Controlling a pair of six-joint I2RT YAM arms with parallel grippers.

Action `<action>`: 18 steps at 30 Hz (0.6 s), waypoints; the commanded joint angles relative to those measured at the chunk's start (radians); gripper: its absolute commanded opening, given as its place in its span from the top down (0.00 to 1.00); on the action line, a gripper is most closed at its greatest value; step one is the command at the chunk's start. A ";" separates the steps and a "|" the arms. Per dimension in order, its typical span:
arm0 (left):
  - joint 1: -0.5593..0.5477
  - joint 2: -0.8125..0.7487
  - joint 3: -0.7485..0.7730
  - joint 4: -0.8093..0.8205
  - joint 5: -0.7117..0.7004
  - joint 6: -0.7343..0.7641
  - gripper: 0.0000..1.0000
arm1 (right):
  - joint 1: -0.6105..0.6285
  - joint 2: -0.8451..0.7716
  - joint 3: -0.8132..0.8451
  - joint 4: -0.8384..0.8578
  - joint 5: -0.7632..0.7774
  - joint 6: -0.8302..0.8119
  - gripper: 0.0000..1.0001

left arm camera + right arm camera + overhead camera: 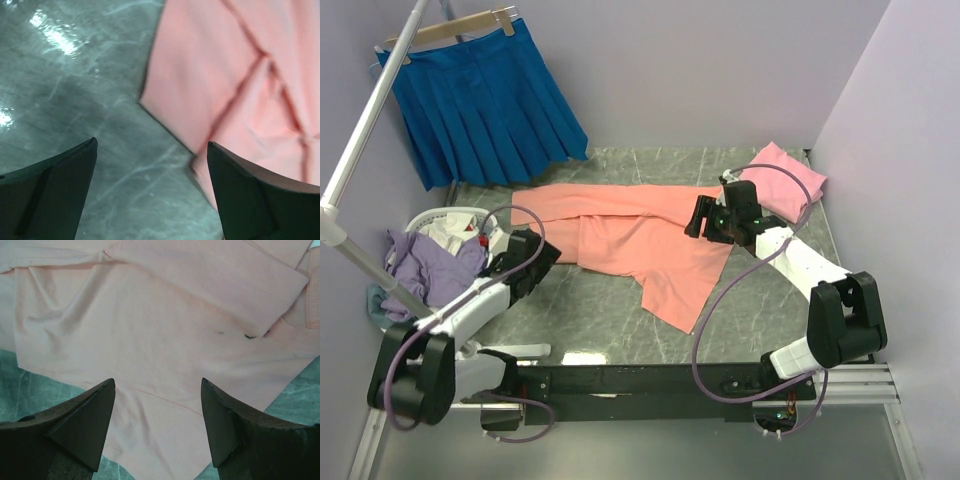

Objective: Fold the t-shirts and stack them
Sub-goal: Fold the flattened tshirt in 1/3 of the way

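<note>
A salmon-orange t-shirt (640, 235) lies spread and partly folded across the middle of the table, one flap reaching toward the front. A lighter pink t-shirt (782, 178) lies folded at the back right. My left gripper (546, 252) hovers at the salmon shirt's left edge. In the left wrist view it (152, 142) stands open over bare table, with the shirt's edge (225, 75) beside the right finger. My right gripper (696, 218) is over the salmon shirt's right part. In the right wrist view it (157, 380) is open, with flat fabric (150, 315) below and nothing held.
A bright blue pleated skirt (490, 105) hangs on a hanger at the back left. A white basket (445, 218) holding purple and other clothes stands at the left edge. Green marble table (770, 300) shows in front of the shirt. Walls close in the back and right.
</note>
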 commanded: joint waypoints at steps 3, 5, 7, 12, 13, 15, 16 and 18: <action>-0.002 0.139 0.042 0.085 -0.031 -0.024 0.06 | 0.007 -0.041 -0.003 0.008 0.011 0.008 0.24; -0.002 0.154 0.041 0.094 -0.026 -0.030 0.06 | 0.008 -0.039 -0.003 0.007 0.014 0.007 0.24; -0.002 0.176 0.041 0.114 -0.026 -0.033 0.08 | 0.008 -0.038 -0.006 0.007 0.017 0.007 0.24; -0.002 0.254 0.061 0.146 -0.037 -0.023 0.14 | 0.007 -0.026 -0.009 0.008 0.012 0.013 0.24; -0.002 0.268 0.067 0.157 -0.037 -0.021 0.18 | 0.007 -0.021 -0.008 0.008 0.011 0.011 0.24; -0.002 0.304 0.072 0.172 -0.032 -0.015 0.26 | 0.007 -0.019 -0.006 0.005 0.009 0.011 0.25; 0.000 0.315 0.075 0.175 -0.028 -0.012 0.38 | 0.007 -0.019 -0.008 0.004 -0.001 0.010 0.24; -0.002 0.347 0.081 0.206 -0.023 -0.006 0.53 | 0.007 -0.019 -0.012 0.005 -0.030 0.005 0.25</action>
